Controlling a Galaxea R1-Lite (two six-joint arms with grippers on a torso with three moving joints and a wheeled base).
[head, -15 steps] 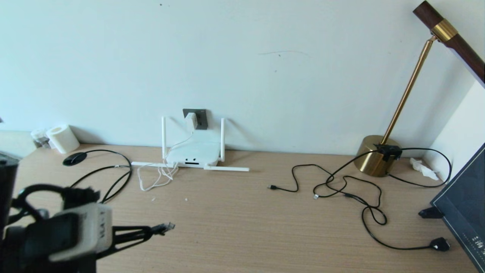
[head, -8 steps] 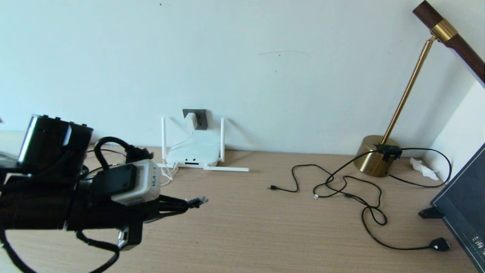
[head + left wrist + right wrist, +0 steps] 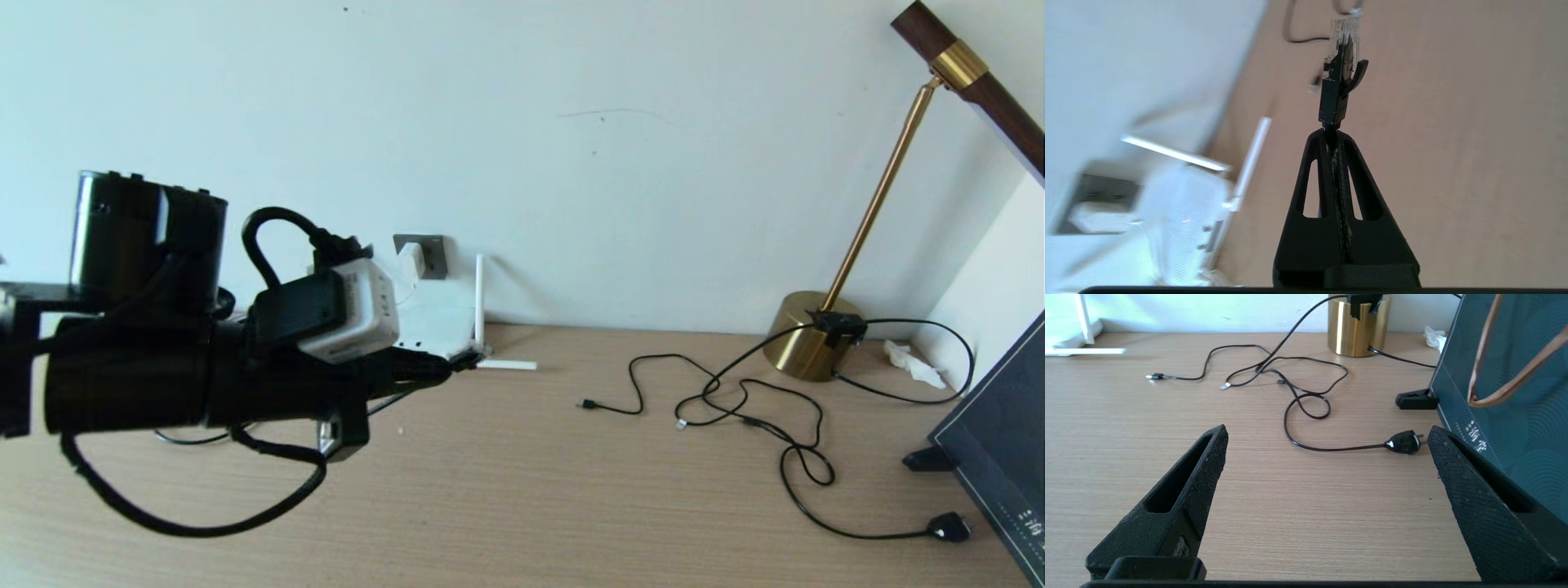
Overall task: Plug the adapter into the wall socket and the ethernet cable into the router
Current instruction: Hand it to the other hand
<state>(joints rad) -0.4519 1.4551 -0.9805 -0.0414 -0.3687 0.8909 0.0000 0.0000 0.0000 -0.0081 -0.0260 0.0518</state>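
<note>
My left gripper (image 3: 445,371) is shut on the black boot of the ethernet cable (image 3: 1334,96), and the clear plug (image 3: 1346,30) sticks out past the fingertips. In the head view the plug end hovers by the front right corner of the router (image 3: 437,322), which my left arm partly covers. The white adapter (image 3: 411,260) sits in the grey wall socket (image 3: 431,253) behind the router. The left wrist view shows the router (image 3: 1184,212) and the wall socket (image 3: 1102,194) off to one side of the plug. My right gripper (image 3: 1327,430) hangs open over bare table, out of the head view.
Thin black cables (image 3: 735,400) sprawl across the table's right half, ending in a black plug (image 3: 947,527). A brass lamp base (image 3: 808,335) stands at the back right. A dark blue bag (image 3: 1004,457) leans at the right edge. One router antenna (image 3: 506,364) lies flat on the table.
My left arm has risen and swung forward and right, carrying the ethernet plug from the table's front left up to the router's front. The right gripper stays open.
</note>
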